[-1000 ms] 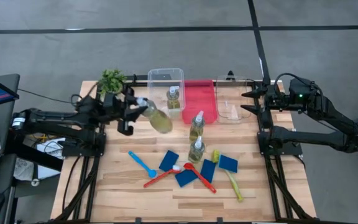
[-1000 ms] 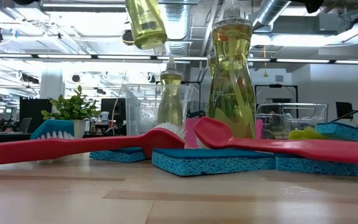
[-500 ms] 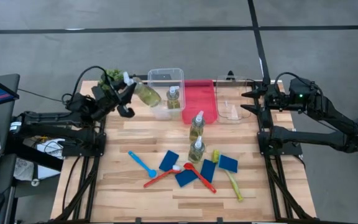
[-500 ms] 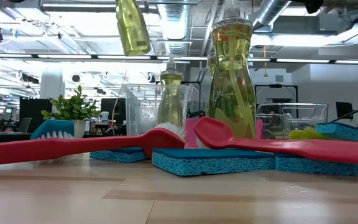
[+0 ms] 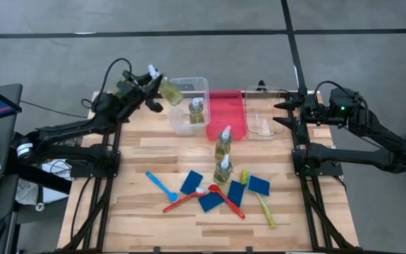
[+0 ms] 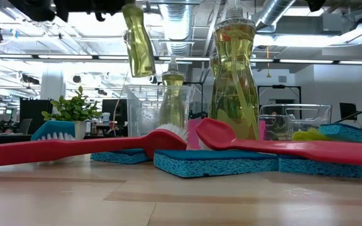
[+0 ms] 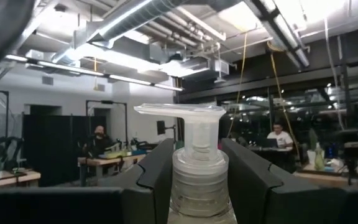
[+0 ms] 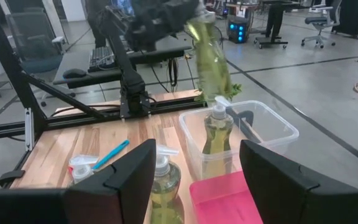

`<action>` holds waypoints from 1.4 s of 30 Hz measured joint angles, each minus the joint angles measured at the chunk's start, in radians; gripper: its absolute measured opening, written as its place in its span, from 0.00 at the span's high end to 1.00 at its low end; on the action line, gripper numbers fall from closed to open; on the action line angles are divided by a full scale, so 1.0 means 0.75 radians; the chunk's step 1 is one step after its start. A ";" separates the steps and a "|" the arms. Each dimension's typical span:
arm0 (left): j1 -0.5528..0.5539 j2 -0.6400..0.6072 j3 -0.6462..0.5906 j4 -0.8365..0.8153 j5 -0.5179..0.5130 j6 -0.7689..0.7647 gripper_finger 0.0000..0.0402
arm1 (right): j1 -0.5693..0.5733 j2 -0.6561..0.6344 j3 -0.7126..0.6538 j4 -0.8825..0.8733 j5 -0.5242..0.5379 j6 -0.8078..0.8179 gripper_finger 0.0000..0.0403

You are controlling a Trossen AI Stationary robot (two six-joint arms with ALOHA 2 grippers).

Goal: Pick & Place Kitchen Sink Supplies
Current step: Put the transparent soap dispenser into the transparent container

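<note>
Left jaws gripping bottle, now swung to upper-left bin, near release; right jaws wide.

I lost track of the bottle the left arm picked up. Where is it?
In the high view, the left hand holds the bottle in the air at the table's far left, over the clear bin's left edge.
</note>
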 joint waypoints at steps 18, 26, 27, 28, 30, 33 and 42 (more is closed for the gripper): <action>0.229 0.616 0.296 0.025 0.299 -0.070 0.70 | 0.000 0.000 0.000 -0.001 0.000 0.080 0.44; 0.226 0.798 0.324 0.053 0.307 -0.097 0.70 | -0.001 0.000 0.000 -0.002 0.000 0.080 0.44; 0.225 0.818 0.324 0.054 0.306 -0.104 0.70 | 0.000 0.000 0.000 -0.002 0.000 0.080 0.44; 0.225 0.839 0.324 0.056 0.306 -0.117 0.70 | 0.000 0.000 0.000 -0.002 0.000 0.080 0.44; 0.225 0.868 0.324 0.061 0.305 -0.153 0.69 | 0.000 0.000 0.000 -0.003 0.000 0.080 0.44; 0.225 0.897 0.324 0.092 0.304 -0.195 0.69 | 0.000 0.000 0.000 -0.008 0.000 0.082 0.44; 0.217 0.934 0.324 0.080 0.303 -0.249 0.68 | 0.000 0.000 0.000 -0.008 0.000 0.104 0.44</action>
